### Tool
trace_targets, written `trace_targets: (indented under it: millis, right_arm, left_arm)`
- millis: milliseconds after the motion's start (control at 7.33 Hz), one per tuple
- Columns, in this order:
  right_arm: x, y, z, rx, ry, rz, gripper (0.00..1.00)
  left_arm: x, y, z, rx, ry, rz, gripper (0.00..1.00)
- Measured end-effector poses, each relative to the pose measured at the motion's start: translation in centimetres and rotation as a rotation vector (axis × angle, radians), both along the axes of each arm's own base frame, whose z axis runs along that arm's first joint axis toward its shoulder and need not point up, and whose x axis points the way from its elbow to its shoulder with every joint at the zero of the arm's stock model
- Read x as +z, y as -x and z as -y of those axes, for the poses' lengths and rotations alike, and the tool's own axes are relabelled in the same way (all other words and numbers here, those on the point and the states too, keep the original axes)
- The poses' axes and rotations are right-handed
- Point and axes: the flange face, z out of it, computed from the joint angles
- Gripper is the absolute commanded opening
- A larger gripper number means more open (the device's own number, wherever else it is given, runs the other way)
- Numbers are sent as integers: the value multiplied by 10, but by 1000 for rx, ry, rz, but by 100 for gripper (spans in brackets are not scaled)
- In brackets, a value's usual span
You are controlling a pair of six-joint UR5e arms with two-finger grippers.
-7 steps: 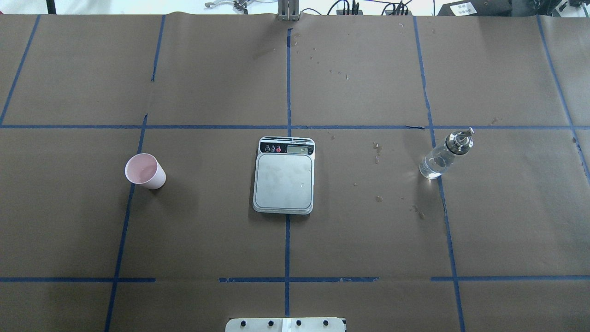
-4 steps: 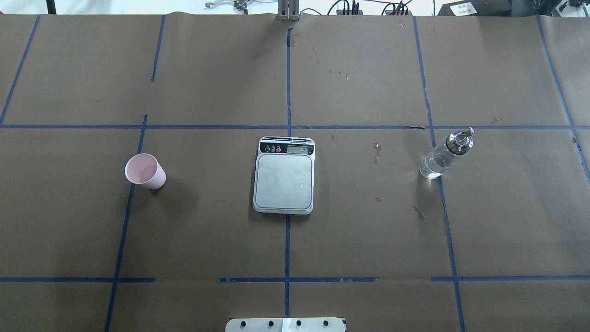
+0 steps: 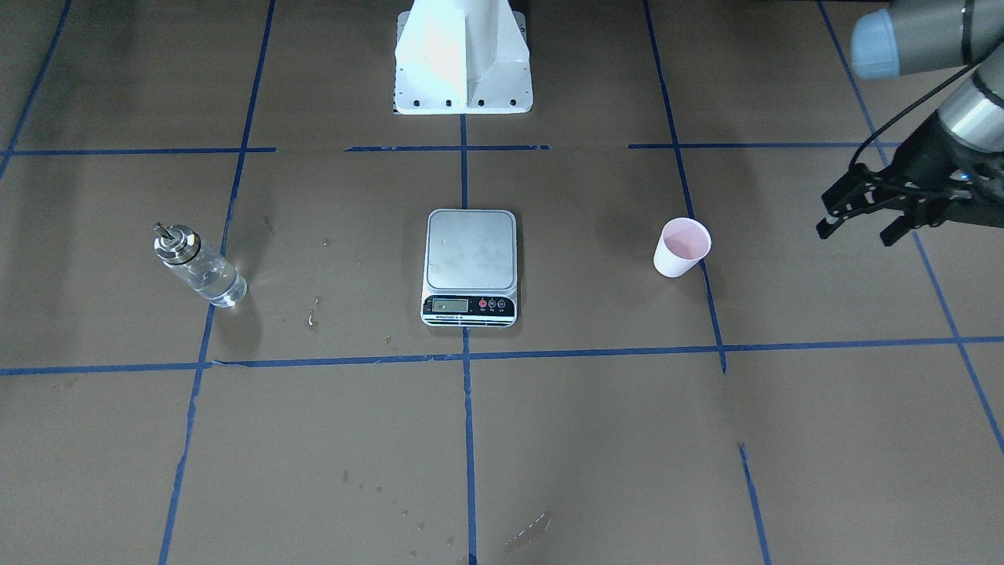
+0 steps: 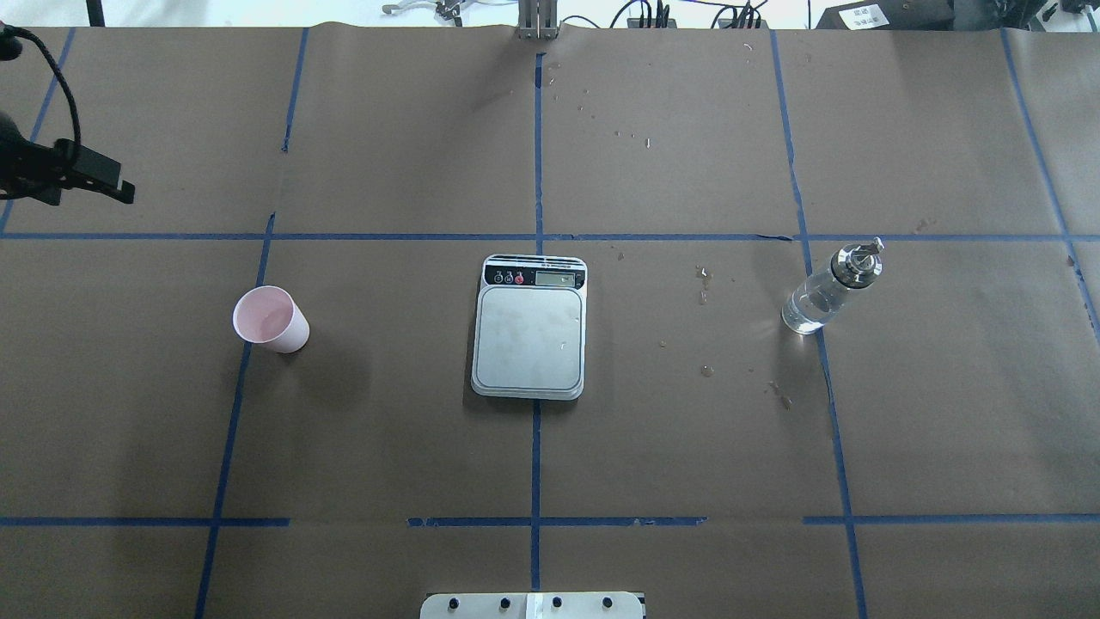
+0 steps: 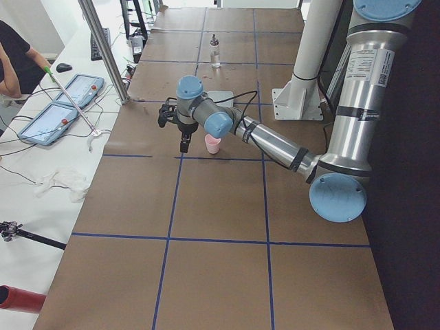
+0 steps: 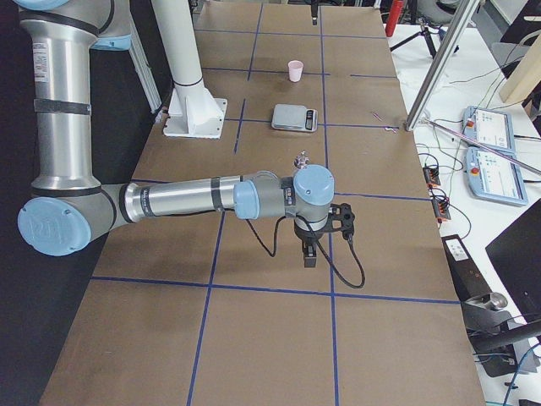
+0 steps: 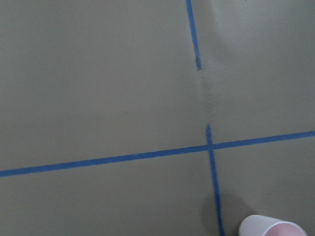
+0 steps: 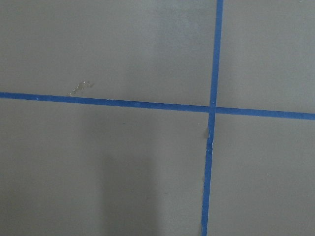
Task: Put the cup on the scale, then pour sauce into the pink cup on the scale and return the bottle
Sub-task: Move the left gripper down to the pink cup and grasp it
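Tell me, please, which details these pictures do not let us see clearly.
- The scale: its display digits are too small in every view.
- The bottle: how full it is does not show through the clear glass.
- The right gripper: seen only in the exterior right view; open or shut, I cannot tell.
- The pink cup: cut off by the left wrist view's bottom edge.
- The left gripper: cut off by the overhead view's left edge.

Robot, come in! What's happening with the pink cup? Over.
Left gripper open, apart from cup. Right gripper: cannot tell. Cup on table, not yet on scale; bottle standing apart. Nothing between cup and scale.
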Motion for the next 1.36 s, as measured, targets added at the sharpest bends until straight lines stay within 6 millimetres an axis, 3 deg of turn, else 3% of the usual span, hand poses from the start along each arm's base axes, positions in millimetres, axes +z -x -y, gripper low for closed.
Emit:
trace_targets:
  millis: [136, 409, 955, 1364]
  right_arm:
    - [2, 5, 1, -9, 6, -1, 100]
    - [3, 8, 2, -12, 11, 1, 100]
    - [-3, 9, 3, -10, 3, 5, 100]
    - [-5, 9, 4, -8, 1, 5, 100]
  left_arm:
    - [-10, -37, -6, -45, 26, 9, 100]
    - [-9, -76, -20, -70, 67, 21, 100]
    - [5, -130, -59, -19, 149, 38, 100]
    - [13, -145, -70, -4, 181, 49, 100]
